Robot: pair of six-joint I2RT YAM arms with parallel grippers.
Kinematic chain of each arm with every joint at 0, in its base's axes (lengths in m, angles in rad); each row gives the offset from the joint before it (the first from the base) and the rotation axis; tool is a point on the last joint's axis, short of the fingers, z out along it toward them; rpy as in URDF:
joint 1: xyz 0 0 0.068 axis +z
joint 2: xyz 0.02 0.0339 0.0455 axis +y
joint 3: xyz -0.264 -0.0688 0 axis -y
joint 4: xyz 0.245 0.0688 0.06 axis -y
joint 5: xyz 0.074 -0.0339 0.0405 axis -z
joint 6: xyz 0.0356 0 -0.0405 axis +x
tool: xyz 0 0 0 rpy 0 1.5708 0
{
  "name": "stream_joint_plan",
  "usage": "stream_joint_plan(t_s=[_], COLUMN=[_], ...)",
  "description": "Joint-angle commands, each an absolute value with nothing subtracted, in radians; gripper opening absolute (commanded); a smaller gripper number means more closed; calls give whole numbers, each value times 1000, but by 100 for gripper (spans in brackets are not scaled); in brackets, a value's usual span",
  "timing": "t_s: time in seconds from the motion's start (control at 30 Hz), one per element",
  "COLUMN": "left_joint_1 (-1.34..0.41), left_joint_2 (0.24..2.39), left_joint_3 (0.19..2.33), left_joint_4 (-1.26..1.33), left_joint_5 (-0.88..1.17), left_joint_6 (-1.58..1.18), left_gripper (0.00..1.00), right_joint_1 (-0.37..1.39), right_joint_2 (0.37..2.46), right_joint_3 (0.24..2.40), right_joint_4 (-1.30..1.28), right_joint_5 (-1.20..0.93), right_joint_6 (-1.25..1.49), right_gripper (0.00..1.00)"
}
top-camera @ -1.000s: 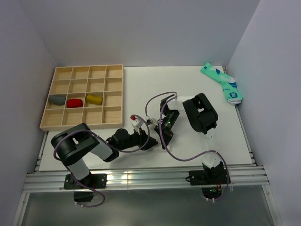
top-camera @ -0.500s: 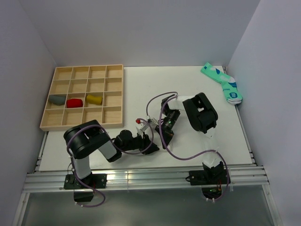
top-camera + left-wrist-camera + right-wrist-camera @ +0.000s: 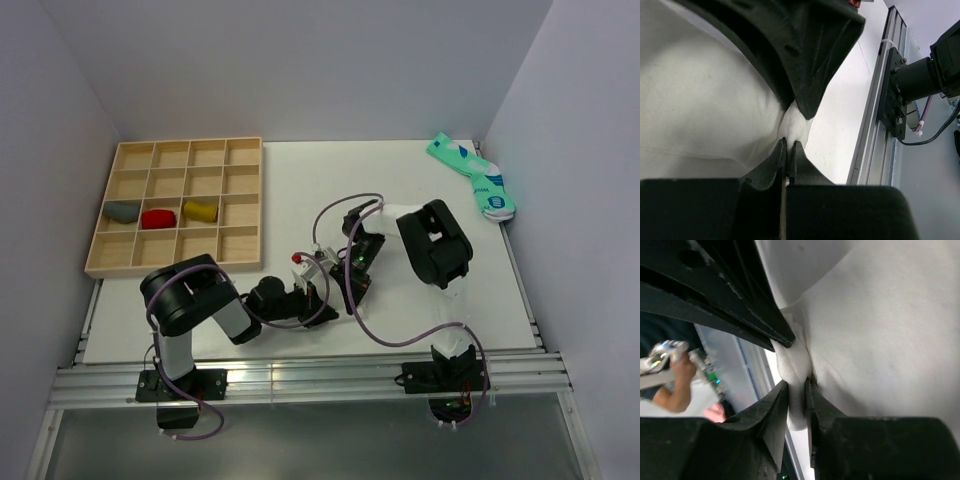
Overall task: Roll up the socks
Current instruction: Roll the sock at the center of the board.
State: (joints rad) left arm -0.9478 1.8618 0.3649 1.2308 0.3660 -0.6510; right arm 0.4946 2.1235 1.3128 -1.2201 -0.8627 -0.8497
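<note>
Two grippers on one white sock [image 3: 715, 100]: it fills the left and centre of the left wrist view as a slack sheet, drawn up into a small peak at lower centre. Left gripper [image 3: 789, 146] has its fingers all but touching there, with a thin fold of the sock nipped between the tips. Right gripper [image 3: 798, 390], at lower centre of its own view, has its fingers slightly apart and a thicker ridge of the same fabric wedged between them. The other gripper's dark finger meets that ridge from the upper left. From overhead both grippers come together just below mid-frame. The sock is hard to separate from the white table [image 3: 300, 180] and probably lies under them. Mustard-yellow sock [image 3: 200, 211] sits bundled in the wooden tray [image 3: 175, 143] at upper left, third row down, third compartment from the left, next to a red bundle [image 3: 158, 217] and then a grey bundle [image 3: 123, 211]. Teal socks [image 3: 475, 175] lie at the table's upper right corner, well apart.
</note>
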Motion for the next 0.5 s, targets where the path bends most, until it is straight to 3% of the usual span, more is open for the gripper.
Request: stream_joint_plan(t_s=[0.0, 0.23, 0.47], left_joint_1=[-957, -954, -925], left_joint_2=[1899, 1960, 1921], left_joint_3=[356, 310, 319], left_joint_4=[1265, 1341, 1217], left_joint_5=[356, 344, 362], left_joint_6=[-681, -794, -942], left_gripper=[0, 0, 0], right_joint_1=[492, 477, 439], right_joint_2=[1970, 1690, 1438], right_joint_3=[1264, 1141, 974], right_joint_4=[-1039, -796, -600], right_joint_5=[-821, -692, -522], right_joint_6=[-714, -581, -540], right_gripper=[30, 47, 49])
